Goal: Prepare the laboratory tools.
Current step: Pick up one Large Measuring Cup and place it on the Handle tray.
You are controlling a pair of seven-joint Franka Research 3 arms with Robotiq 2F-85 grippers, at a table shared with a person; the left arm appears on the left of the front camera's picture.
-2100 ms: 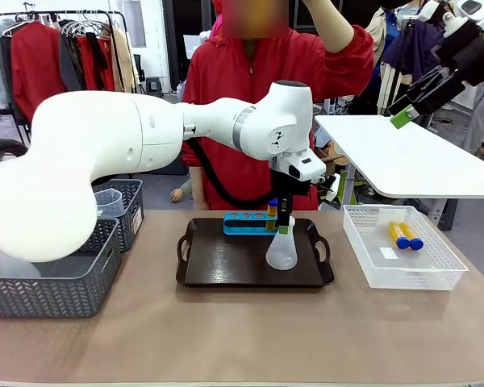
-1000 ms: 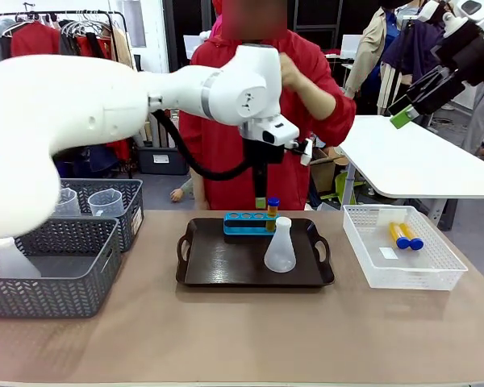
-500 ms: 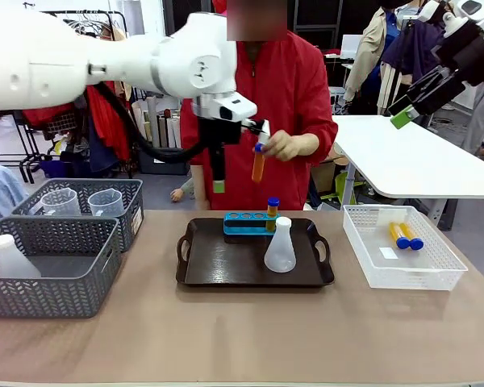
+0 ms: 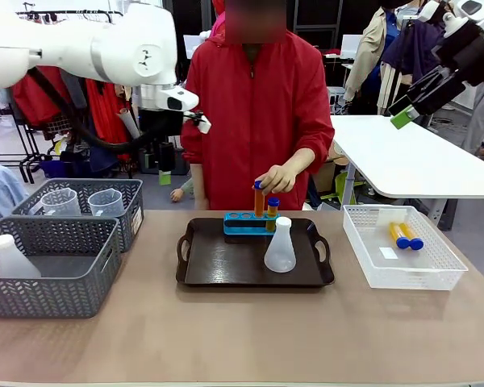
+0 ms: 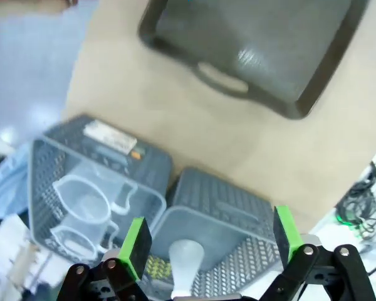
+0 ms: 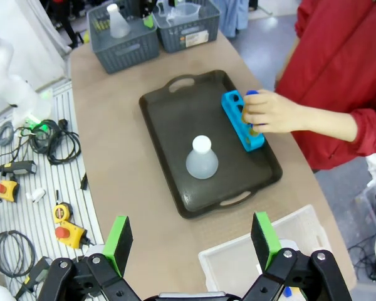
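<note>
The tube [image 4: 259, 198] in the person's hand [image 4: 279, 177] is entering the blue rack [image 4: 240, 223] beside a second tube [image 4: 273, 207]. It wants a straight, gentle push so the rack stays clear of the flask [image 4: 280, 246] just in front on the brown tray [image 4: 218, 266]. Two more tubes [image 4: 405, 235] lie in the white basket [image 4: 436, 270]. The rear grey basket [image 4: 133, 214] holds two beakers [image 4: 106, 201], and the front grey basket [image 4: 56, 294] holds a white bottle [image 4: 12, 258]. The left claw [image 4: 165, 171] hangs released above them, and the right claw [image 6: 191, 241] is released, high aside.
</note>
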